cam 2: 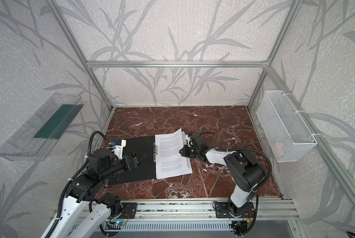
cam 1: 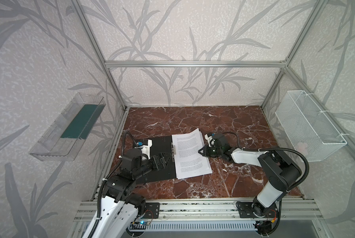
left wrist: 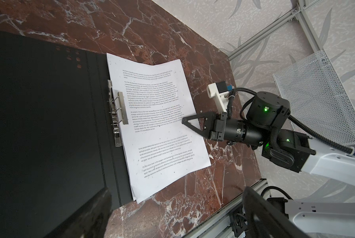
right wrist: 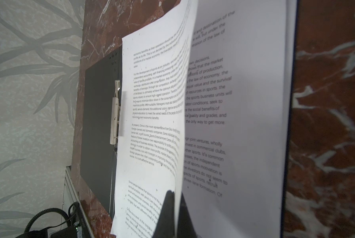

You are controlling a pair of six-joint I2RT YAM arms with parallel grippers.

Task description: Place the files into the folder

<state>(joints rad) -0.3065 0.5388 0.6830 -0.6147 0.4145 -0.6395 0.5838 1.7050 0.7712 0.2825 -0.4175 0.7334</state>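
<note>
Pinching the top sheet's edge, the right gripper is clenched on the files, stacked on the right half of the open folder beside the clip bar. The left gripper hangs released. Apparently outstanding: clipping, closing.

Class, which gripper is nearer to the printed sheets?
Right. The right gripper is shut on an edge of the printed sheets; the left gripper hangs open over the black folder, beside them.
</note>
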